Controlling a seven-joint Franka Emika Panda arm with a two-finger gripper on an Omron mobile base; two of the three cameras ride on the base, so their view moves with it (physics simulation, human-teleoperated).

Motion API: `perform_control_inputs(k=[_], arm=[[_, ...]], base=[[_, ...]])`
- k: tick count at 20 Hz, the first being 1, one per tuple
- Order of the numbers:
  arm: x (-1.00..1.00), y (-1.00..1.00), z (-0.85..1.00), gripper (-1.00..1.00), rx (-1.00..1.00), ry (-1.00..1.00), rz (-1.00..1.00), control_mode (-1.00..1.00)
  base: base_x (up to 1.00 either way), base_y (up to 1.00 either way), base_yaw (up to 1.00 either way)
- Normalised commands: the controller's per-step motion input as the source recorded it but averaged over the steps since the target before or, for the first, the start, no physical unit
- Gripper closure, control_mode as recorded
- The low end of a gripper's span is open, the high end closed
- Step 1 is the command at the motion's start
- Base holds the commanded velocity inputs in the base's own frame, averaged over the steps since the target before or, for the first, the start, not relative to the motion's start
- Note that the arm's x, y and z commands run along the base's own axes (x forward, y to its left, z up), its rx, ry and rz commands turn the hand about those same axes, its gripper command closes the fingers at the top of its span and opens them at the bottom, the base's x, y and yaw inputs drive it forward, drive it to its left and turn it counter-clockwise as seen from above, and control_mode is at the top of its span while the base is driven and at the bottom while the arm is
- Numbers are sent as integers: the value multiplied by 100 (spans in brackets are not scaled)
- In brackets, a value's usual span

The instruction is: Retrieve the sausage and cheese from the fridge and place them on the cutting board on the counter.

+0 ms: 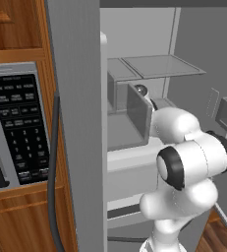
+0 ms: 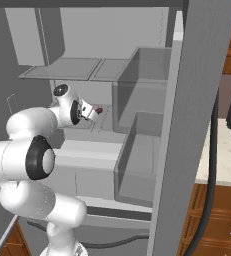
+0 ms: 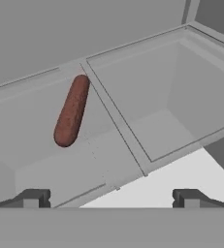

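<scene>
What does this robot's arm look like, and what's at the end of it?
The arm is made of smooth, rounded, glossy white segments joined by dark, nearly black ring-shaped joints, like bulbous elbows. At its end sits a small white hand with two short dark grey finger tips, blocky and flat-topped. No loose cables or markings show on it.

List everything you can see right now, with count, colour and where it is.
sausage: one, reddish brown, lying in a fridge compartment ahead of the gripper
fridge: one, grey, doors open, shelves and bins inside
oven panel: one, black keypad on grey, set in wood left of the fridge
counter: one, beige, right of the fridge
arm: one, white with dark joints, reaching into the fridge
gripper: one, dark tips, open, holding nothing
</scene>
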Motion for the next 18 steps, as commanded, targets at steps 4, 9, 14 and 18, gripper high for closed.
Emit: perform_control_inputs(k=[4,9,14,18], arm=[[46,3,-20,-100,0,1,-5,-100],[47,8,-34,-100,0,0,-5,-100],[40,3,-19,-100,0,0,-4,-100],[38,0,-21,-100,0,0,-3,-100]], base=[[0,0,0],[0,0,0],[0,0,0],[0,0,0]])
